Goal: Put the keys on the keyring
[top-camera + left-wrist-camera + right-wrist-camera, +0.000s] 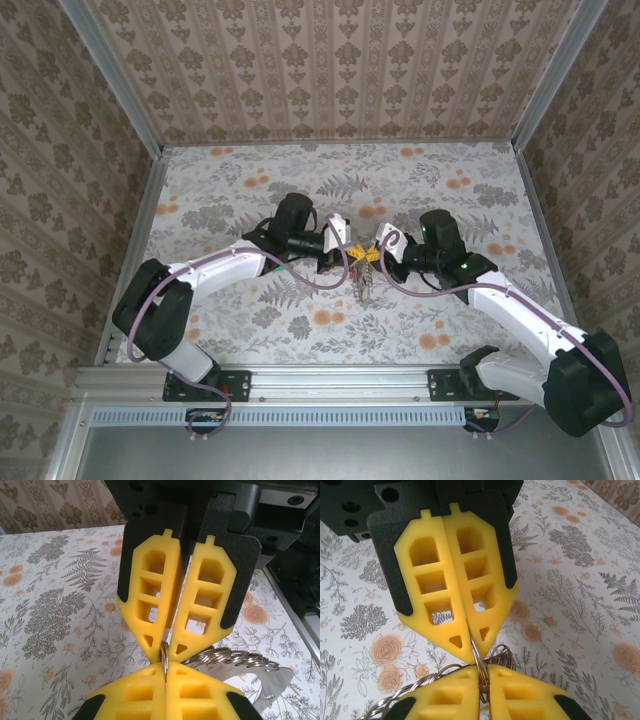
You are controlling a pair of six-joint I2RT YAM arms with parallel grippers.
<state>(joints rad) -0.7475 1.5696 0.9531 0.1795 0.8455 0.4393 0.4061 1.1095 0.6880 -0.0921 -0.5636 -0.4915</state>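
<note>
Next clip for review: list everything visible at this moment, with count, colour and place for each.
keyring: one thin ring, silver, pinched in the left jaws above the table
metal rings: several, silver, bunched beside the pinched ring
flat metal piece: one, silver, just beyond those rings; possibly a key
table: one, pale floral cover with grey leaves and orange blooms
walls: three, beige-brown patterned paper, around the table
rail: one, silver, near edge
left arm: white and black
right arm: white and black
left gripper: yellow fingers, shut on the ring
right gripper: yellow fingers, slightly open around the same ring
</note>
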